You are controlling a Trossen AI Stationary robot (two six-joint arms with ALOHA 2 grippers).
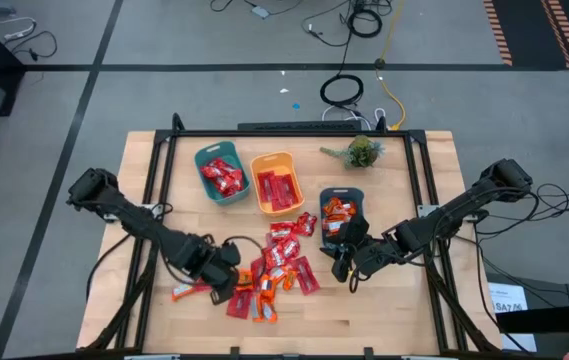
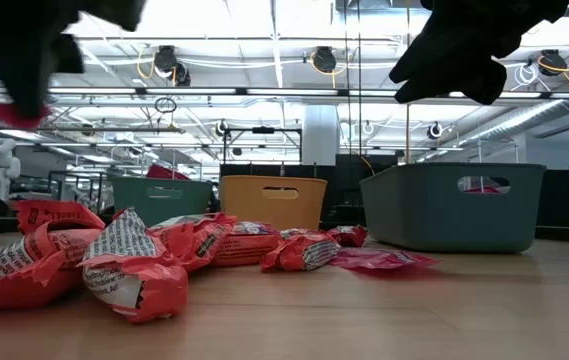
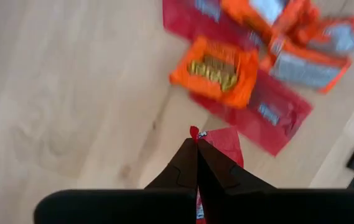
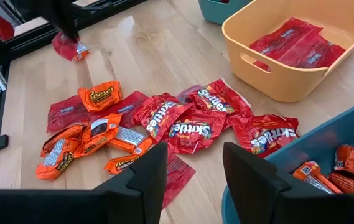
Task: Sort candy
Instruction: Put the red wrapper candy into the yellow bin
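Many red and orange candy packets [image 1: 279,262] lie in a loose pile on the wooden table, seen again as the pile [image 4: 164,121] in the right wrist view. My left gripper [image 1: 226,283] hangs above the pile's left end, shut on a small red candy [image 4: 71,48]. To the pile's right, my right gripper [image 4: 194,171] stands open over the near end of a dark teal bin [image 1: 342,192], with nothing between its fingers. A teal bin [image 1: 204,185] holds red candies, an orange bin [image 1: 260,190] holds flat red packets, and the dark teal bin holds orange ones. My left gripper pinches the red candy by its wrapper's edge [image 3: 195,133] between the two shut fingertips. The fingers come from above, pointing down. The candy hangs below them, lifted clear of the table [image 3: 71,93], the rest of its wrapper [image 3: 225,146] showing beside the fingers.
A small green plant [image 1: 362,152] stands at the table's far edge, right of the bins. One stray orange candy [image 1: 189,292] lies left of the pile. Bare wood stretches along the near edge and the table's left side. A dark frame rail [image 1: 154,200] runs down each side.
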